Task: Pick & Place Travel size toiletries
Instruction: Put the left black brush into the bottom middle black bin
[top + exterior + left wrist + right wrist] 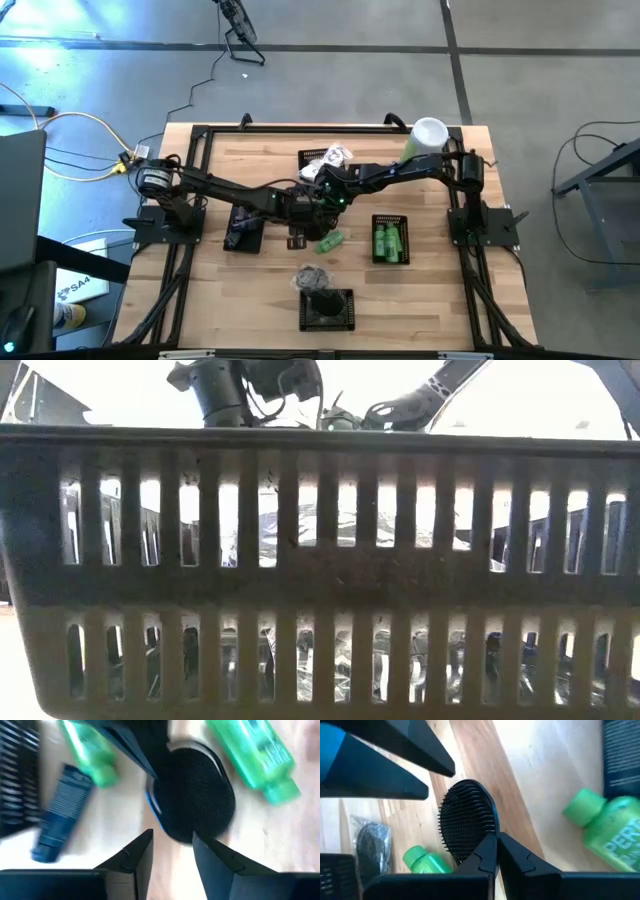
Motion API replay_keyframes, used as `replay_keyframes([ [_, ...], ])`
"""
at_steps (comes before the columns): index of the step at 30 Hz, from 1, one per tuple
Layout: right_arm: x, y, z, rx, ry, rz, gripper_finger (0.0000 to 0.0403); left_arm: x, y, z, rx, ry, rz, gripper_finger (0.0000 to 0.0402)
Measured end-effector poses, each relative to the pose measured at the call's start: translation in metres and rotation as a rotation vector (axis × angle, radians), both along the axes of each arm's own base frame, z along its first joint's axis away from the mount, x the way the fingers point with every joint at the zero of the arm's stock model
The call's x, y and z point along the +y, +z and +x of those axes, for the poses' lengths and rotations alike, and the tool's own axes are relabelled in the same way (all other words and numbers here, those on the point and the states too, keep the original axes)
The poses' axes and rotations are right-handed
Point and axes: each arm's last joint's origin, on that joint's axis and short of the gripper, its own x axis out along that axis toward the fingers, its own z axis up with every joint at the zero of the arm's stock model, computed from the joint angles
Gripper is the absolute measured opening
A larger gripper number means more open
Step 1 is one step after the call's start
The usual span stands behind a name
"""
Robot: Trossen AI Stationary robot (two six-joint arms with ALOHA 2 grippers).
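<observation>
A black oval brush is at the table's middle, with my right gripper shut on it. My left gripper hovers just above the brush, open and touching nothing; the right wrist view shows its fingers apart. Both grippers meet at the table's middle. Around the brush, green bottles and a dark blue tube lie flat on the wood. One loose green bottle lies just nearer the front edge. My right gripper pinches the brush's rim at one end between its two fingers. The fingers slant down from the table's far right. The brush stands out beyond the fingertips with its bristles toward the wrist camera. Whether it is clear of the table I cannot tell.
A black basket with green bottles stands to the right. Others stand at the left, far middle with white packets and near edge. A clear packet lies nearby. A pale-green canister stands far right. A basket wall fills the low view.
</observation>
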Motion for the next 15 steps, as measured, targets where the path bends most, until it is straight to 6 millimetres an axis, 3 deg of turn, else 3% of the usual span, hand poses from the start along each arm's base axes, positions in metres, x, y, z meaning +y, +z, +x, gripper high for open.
replay_keyframes([
  [9,-0.004,0.037,-0.011,-0.043,-0.050,-0.166,0.0003,0.004,0.026,-0.021,-0.003,0.077,0.062,0.0056],
  [15,-0.008,0.065,-0.022,-0.081,-0.103,-0.272,0.0003,0.006,0.025,-0.047,0.001,0.129,0.047,0.0004],
])
